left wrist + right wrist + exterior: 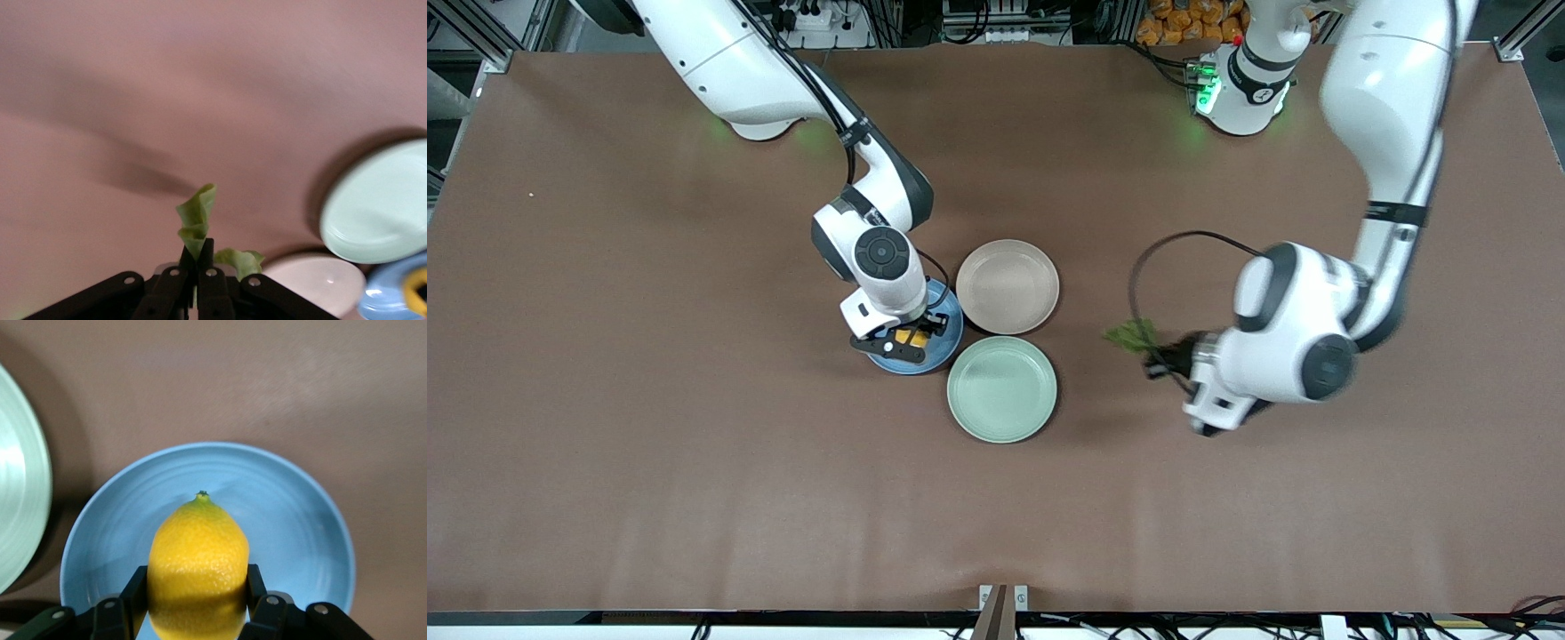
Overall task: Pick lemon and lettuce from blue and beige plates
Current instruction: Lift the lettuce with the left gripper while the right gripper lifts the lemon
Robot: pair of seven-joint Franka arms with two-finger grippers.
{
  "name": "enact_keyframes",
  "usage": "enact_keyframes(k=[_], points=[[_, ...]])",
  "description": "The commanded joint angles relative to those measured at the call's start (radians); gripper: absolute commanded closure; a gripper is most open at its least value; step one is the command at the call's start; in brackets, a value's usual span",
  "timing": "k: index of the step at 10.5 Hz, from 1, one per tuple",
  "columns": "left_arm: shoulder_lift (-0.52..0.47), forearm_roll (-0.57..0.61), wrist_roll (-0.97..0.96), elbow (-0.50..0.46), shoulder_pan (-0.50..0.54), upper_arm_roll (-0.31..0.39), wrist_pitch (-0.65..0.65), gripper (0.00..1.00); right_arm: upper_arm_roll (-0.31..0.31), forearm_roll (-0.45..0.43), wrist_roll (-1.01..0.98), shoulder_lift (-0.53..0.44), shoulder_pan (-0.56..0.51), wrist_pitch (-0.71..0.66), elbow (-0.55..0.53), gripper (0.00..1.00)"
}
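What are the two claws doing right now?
Left gripper: closed on the lettuce, above bare table.
Right gripper: closed on the lemon, over the blue plate.

1. The blue plate (943, 342) is mostly covered in the front view by the right gripper (908, 339); only its rim toward the beige and mint plates and along its lower side shows.
2. The lemon (911, 337) shows there only as small yellow patches between the black fingers.
3. The left gripper (1172, 356) is blurred in the front view, and the lettuce (1133, 336) is a smeared green tuft.
4. In the left wrist view, the picture's edge cuts off the mint plate (383, 207), the beige plate and the blue plate.
5. In the right wrist view, the lemon's lower end is cut off.
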Motion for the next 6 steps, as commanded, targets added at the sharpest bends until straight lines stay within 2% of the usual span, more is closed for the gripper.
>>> enact_keyframes(k=[1, 2, 4, 6], points=[[0.03, 0.051, 0.12, -0.013, 0.096, -0.012, -0.012, 1.0, 0.044, -0.006, -0.058, -0.114, -0.08, -0.103, -0.009, 1.0], [0.042, 0.053, 0.173, -0.019, 0.121, -0.011, -0.012, 1.0, 0.052, 0.006, -0.105, -0.145, -0.115, -0.147, -0.006, 1.0], [0.082, 0.082, 0.258, -0.016, 0.171, -0.011, -0.01, 1.0, 0.054, 0.088, -0.249, -0.211, -0.178, -0.236, 0.003, 1.0], [0.09, 0.1, 0.26, -0.016, 0.173, -0.011, -0.01, 0.75, 0.044, 0.129, -0.408, -0.248, -0.252, -0.353, 0.047, 1.0]])
